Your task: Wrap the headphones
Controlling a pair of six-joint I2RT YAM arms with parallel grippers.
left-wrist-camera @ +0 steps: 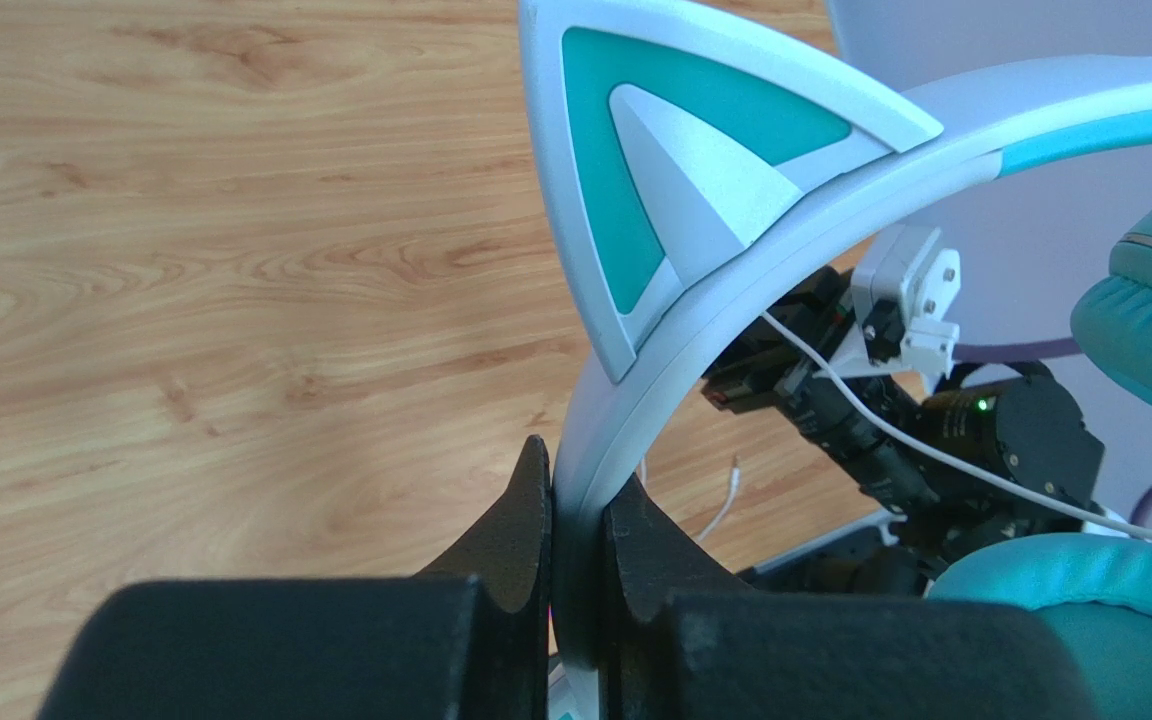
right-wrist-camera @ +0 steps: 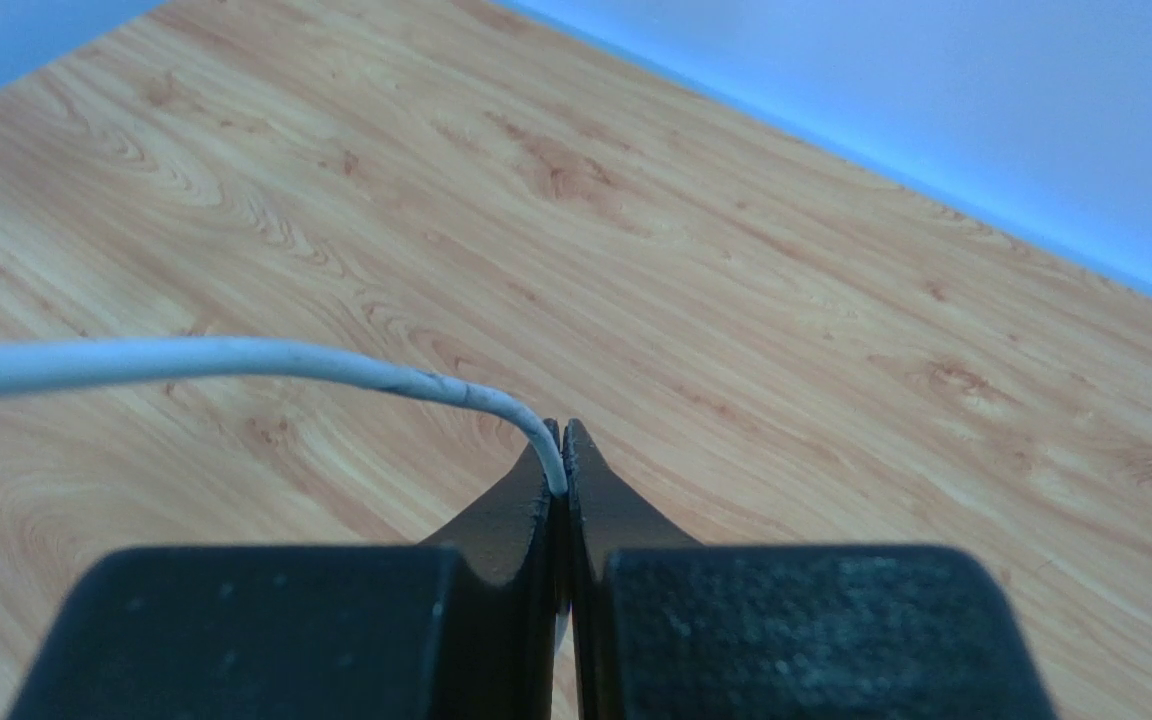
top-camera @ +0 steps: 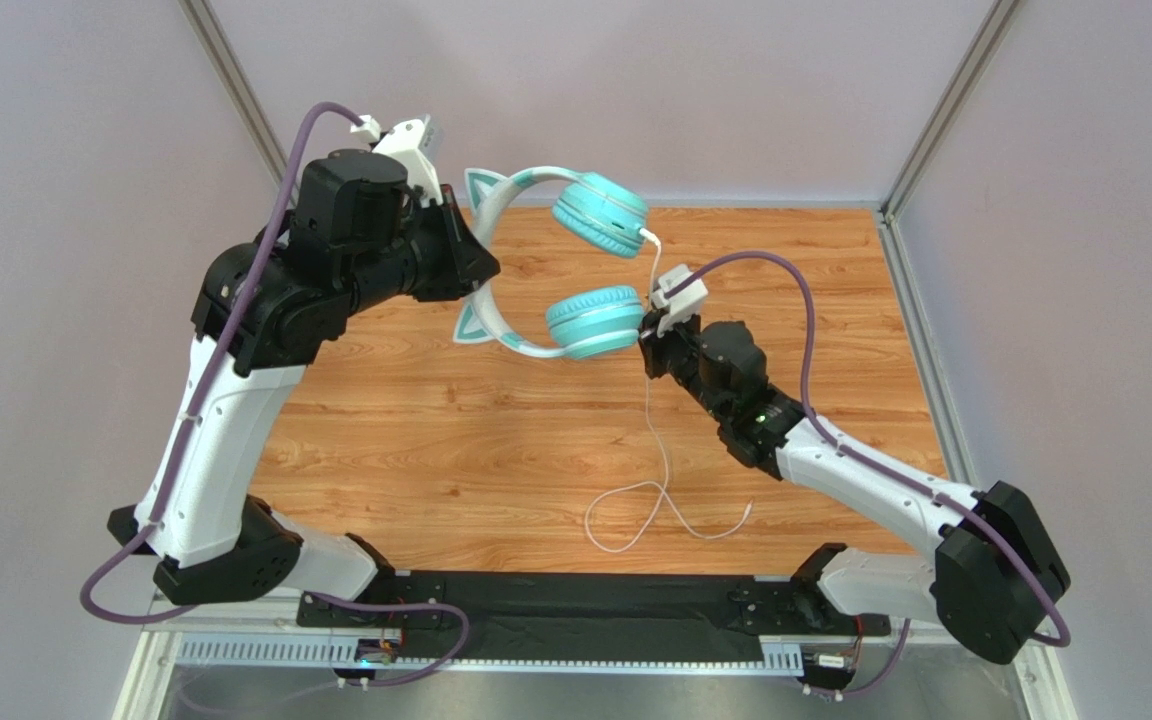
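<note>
Headphones (top-camera: 599,212) held by headband (left-wrist-camera: 650,390) pinched in left fingers (left-wrist-camera: 515,525), while right fingers (right-wrist-camera: 515,518) pinch their white cable (right-wrist-camera: 237,360).

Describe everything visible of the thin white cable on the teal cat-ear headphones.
Thin, smooth white cable, seemingly rubbery. It starts at the farther round teal ear cup and is pinched between the right gripper's shut black fingers. Beyond that grip it trails toward the arms' bases, ending in a loose loop on the wooden table. None is wrapped yet.
</note>
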